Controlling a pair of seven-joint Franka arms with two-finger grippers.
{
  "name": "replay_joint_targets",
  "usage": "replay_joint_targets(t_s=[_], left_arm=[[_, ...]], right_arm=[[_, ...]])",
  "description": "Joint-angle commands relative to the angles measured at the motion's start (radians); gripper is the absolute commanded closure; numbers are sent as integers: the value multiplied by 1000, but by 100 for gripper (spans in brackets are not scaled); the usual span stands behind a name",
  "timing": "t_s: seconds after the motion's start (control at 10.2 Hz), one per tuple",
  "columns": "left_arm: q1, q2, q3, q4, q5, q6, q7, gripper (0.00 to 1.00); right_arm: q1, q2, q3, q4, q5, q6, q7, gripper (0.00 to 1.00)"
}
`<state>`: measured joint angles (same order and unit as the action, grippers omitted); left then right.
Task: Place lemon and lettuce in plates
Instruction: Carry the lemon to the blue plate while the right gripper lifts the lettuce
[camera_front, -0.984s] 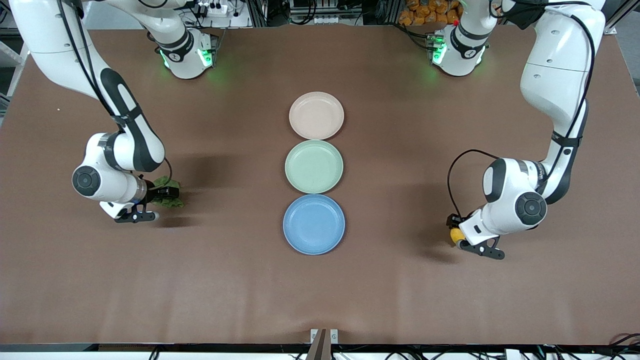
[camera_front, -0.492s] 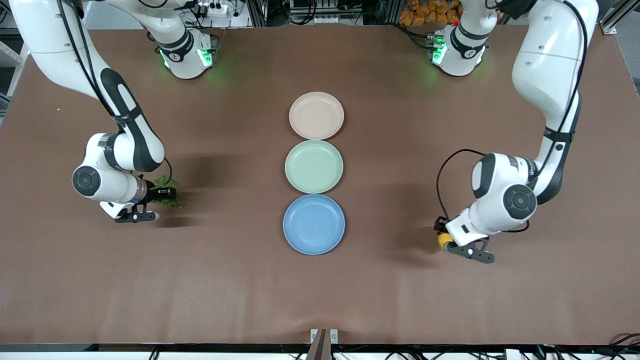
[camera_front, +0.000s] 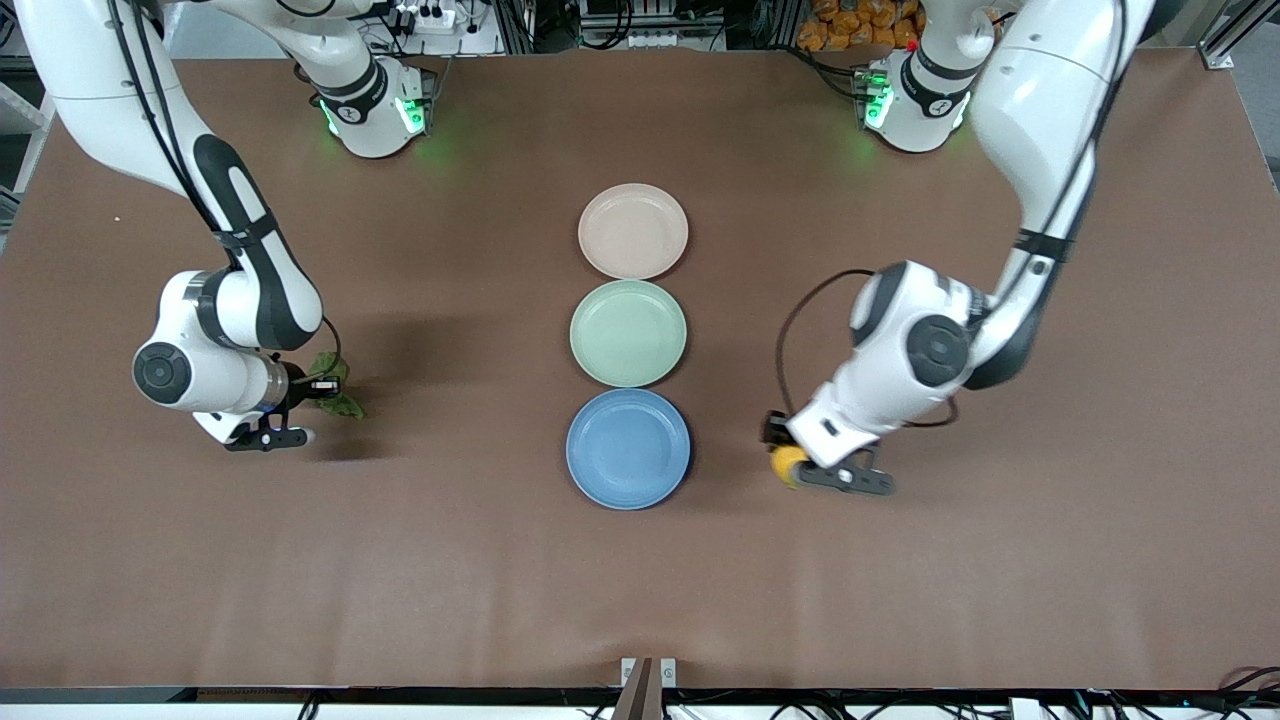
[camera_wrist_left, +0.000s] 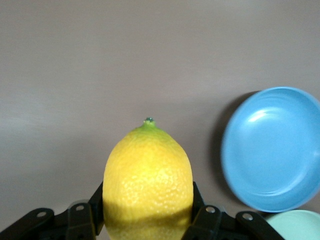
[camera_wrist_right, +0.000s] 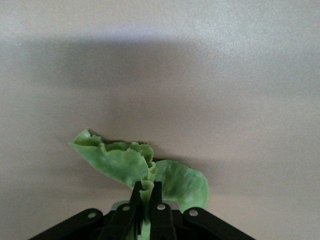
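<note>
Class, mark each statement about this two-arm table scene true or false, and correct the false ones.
1. The left hand grips the small oval yellow lemon. True.
2. The lemon already rests in the round blue plate. False: it is held in the air over the brown table, beside that plate.
3. The right hand pinches the wrinkled green lettuce leaf. True.
4. The round pale green plate lies nearest the front camera. False: the blue plate does; the green one sits in the middle of the row.
5. The round beige-pink plate holds the lettuce. False: all three plates hold nothing.
</note>
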<state>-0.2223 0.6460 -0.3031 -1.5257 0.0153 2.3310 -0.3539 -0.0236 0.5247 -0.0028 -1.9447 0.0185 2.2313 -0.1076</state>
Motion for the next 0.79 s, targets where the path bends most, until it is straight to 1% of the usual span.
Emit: replay_joint_targets(t_s=[0.0, 0.1, 0.2, 0.3, 0.39, 0.49, 0.59, 0.69], left_arm=[[-109, 41, 7, 91, -3, 34, -173, 100], [-145, 44, 7, 91, -3, 81, -245, 100], [-187, 47, 9, 91, -3, 108, -290, 100], [-233, 56, 34, 91, -3, 147, -303, 100], [-303, 72, 89, 91, -3, 190, -312, 100], [-386, 105, 166, 91, -3, 261, -327, 100], [-450, 148, 232, 91, -8, 334, -335, 100], [-471, 181, 254, 93, -8, 381, -341, 100]], right_arm=[[2, -11, 9, 39, -2, -70, -9, 100], [8, -20, 14, 47, -2, -88, -6, 100], [11, -32, 33, 59, 0, -125, 5, 100], [13, -38, 47, 67, 1, -137, 15, 100], [13, -44, 62, 72, 1, -145, 38, 100], [11, -61, 85, 73, 20, -172, 61, 100], [16, -81, 102, 81, 91, -205, 74, 100], [33, -98, 110, 81, 115, -223, 77, 100]])
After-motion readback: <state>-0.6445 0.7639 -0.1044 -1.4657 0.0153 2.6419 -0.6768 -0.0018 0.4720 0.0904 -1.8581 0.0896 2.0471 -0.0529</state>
